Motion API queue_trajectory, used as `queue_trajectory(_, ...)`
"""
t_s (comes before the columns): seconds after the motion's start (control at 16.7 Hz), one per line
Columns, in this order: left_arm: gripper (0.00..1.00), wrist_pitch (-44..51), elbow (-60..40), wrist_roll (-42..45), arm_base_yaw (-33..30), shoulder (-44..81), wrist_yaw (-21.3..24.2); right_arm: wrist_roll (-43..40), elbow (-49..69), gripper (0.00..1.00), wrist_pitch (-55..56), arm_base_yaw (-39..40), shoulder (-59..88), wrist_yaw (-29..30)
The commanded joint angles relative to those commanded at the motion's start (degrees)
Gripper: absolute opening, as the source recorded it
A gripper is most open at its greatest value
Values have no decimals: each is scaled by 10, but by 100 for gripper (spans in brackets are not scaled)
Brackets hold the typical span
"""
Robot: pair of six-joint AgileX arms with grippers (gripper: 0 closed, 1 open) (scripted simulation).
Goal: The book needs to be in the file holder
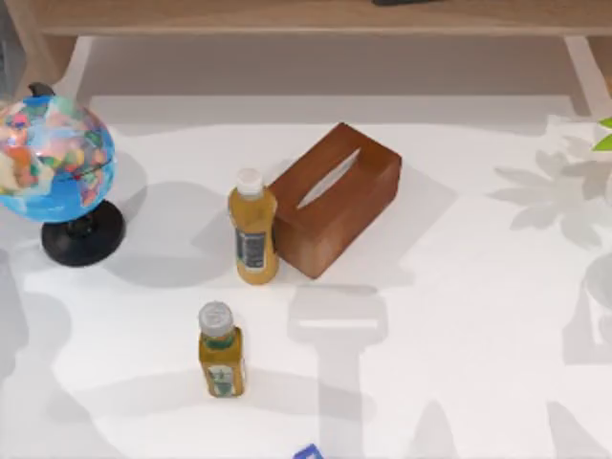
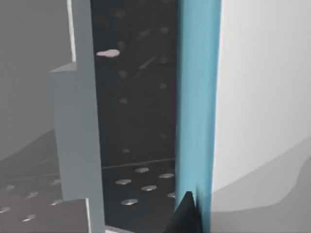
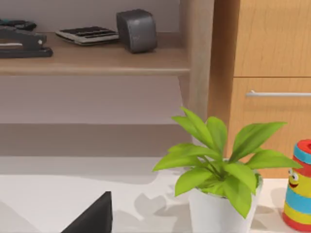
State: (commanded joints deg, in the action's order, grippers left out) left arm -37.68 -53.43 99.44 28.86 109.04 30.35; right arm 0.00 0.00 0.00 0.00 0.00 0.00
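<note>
On the table [image 1: 478, 316], as seen in the top view, a globe [image 1: 53, 158] is placed at the left, a brown tissue box [image 1: 335, 196] near the middle, one juice bottle [image 1: 252, 229] touching the box and a second bottle [image 1: 221, 352] nearer the front edge. In the left wrist view, a blue book [image 2: 197, 102] is seen upright, close beside the grey perforated file holder [image 2: 77, 126]; whether the left gripper is clenched on it cannot be told. In the right wrist view, a potted plant [image 3: 218, 170], a striped toy [image 3: 299, 187] and a shelf [image 3: 97, 60] carrying a stapler [image 3: 22, 43] and calculator [image 3: 87, 34] are recorded; the right gripper's state cannot be told.
</note>
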Motion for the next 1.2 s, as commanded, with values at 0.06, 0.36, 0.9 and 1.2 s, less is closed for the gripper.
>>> queue_trajectory(0.06,0,0,0,0,0,0,0,0,0,100,0,0,0,0)
queue_trajectory(0.36,0,1,-10,0,0,5,-4,0,0,100,0,0,0,0)
queue_trajectory(0.9,0,7,-64,-8,-23,52,-21,0,0,100,0,0,0,0)
queue_trajectory(1.2,38,7,-64,-8,-23,52,-21,0,0,100,0,0,0,0)
